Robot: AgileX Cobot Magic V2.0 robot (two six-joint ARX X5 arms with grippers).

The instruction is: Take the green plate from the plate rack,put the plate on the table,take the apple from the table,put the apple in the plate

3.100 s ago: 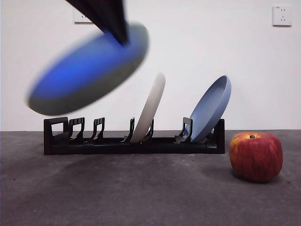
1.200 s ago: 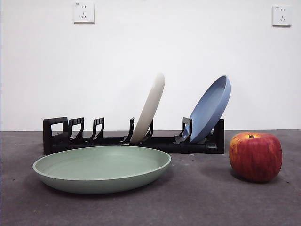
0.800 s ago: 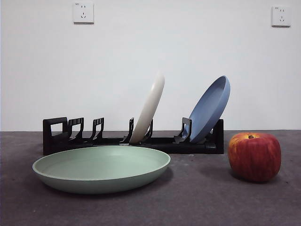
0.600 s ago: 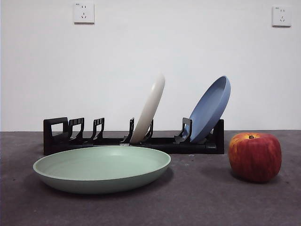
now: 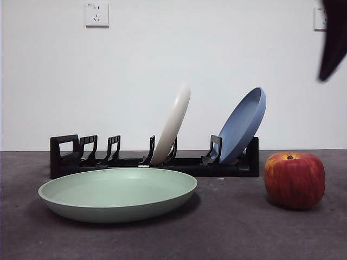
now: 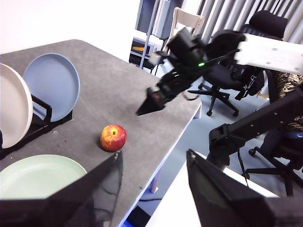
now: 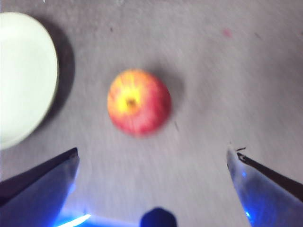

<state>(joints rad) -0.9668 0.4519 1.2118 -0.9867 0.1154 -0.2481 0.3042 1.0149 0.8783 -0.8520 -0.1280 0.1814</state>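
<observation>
Right gripper (image 7: 151,163), jaws spread wide and empty, hangs high above the apple (image 7: 138,101) on the table (image 5: 227,227), with the green plate (image 5: 117,193) flat beside the fruit, before the plate rack (image 5: 152,161); left gripper (image 6: 154,187) waits open.

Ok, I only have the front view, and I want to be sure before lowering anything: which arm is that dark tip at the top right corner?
Observer: It is the right gripper. Its wrist view looks down on the apple, framed by its open jaws.
Operator: Is it touching the apple?
Observer: No. The left wrist view shows it in the air, apart from the apple.
Operator: And the left gripper?
Observer: The left gripper is open and empty, raised above the table off to the side of the plate.
</observation>
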